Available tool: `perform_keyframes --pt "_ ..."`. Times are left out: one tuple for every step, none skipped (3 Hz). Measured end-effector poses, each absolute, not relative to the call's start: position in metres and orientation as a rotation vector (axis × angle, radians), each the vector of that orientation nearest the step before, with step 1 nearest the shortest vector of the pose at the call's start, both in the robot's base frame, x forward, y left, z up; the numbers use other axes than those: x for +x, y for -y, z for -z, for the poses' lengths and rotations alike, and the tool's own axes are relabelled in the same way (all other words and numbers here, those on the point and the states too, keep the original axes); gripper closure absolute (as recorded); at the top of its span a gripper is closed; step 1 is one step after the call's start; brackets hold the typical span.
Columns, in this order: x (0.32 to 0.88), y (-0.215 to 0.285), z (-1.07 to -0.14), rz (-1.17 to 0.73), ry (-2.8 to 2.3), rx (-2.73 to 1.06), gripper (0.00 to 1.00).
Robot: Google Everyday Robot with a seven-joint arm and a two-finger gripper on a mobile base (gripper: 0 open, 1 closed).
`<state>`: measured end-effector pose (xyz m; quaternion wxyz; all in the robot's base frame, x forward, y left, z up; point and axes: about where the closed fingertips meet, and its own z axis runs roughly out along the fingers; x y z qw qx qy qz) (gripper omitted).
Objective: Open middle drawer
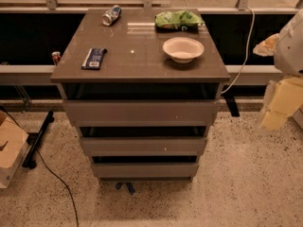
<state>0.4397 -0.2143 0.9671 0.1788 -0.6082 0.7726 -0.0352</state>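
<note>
The middle drawer (143, 145) is the second of three taupe-grey flat fronts on the cabinet, and it sits pushed in, with a dark gap above it. The taller top drawer front (142, 111) is above it and the narrower bottom drawer front (144, 169) is below it. My gripper (275, 109) hangs at the right edge of the view. It is cream-coloured, sits below the white arm (289, 46), and is well to the right of the cabinet, touching nothing.
On the cabinet top (137, 56) lie a white bowl (183, 49), a green bag (179, 20), a can on its side (111, 15) and a dark packet (93, 58). A cardboard box (9, 145) and a black cable (57, 178) are on the floor at the left. A white cable (244, 46) hangs at the right.
</note>
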Motion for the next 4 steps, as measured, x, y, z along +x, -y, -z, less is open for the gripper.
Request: perform_keyframes --pt "0.445 0.208 -0.94 0.084 -2.132 -1.699 0.0" --pt "0.458 0.2 -0.903 0.056 -2.105 -1.675 0.0" --pt "0.474 0.192 -0.867 0.039 -2.082 -1.656 0.0" --pt "0.474 0.192 -0.867 0.039 -2.082 -1.656 0.0"
